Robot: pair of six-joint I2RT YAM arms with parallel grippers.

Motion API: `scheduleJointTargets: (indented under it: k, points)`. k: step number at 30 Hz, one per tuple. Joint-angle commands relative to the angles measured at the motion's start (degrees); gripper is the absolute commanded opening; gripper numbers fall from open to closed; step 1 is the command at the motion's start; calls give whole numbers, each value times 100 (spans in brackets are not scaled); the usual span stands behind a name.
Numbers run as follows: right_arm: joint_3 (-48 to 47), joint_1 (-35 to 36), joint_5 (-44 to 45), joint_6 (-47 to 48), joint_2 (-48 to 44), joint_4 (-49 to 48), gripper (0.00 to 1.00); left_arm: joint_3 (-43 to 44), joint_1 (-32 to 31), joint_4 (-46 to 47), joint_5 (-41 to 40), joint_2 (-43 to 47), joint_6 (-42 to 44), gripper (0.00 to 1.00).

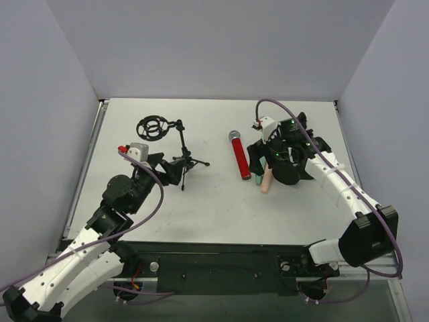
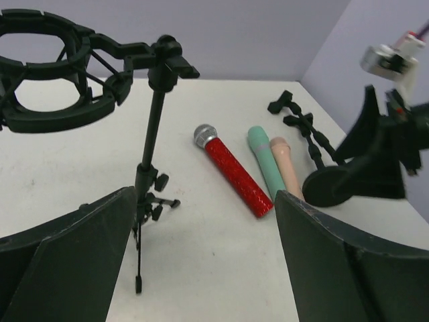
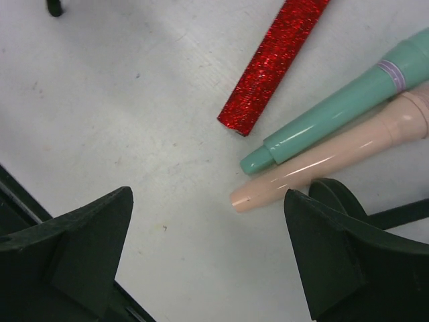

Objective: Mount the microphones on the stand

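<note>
Your right claw [image 3: 208,201] hangs released over the tail of the peach-pink microphone [image 3: 335,151], the mint-green microphone [image 3: 335,107] touching beside it, the red microphone [image 3: 268,67] just beyond. Clench here and you could pinch two or roll them askew.

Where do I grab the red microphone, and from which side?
Probably its handle just below the mesh head, straight down from above: the red microphone lies flat, and the green microphone sits closest at its tail end.
</note>
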State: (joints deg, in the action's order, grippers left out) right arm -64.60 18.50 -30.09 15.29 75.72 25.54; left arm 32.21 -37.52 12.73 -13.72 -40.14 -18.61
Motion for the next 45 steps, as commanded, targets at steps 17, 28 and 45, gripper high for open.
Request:
scheduleJointTargets:
  k: [17, 28, 45]
  points:
    - [-2118, 909, 2991, -2399, 3396, 144, 77, 304, 210, -3189, 141, 1131, 402, 97]
    - [-2153, 1138, 3272, -2460, 4038, 179, 63, 234, 579, -2970, 650, 1219, 323, 97]
    - [-1811, 823, 2184, -2285, 3417, 13, 6, -31, 966, -1600, 2222, 1676, -1275, 97]
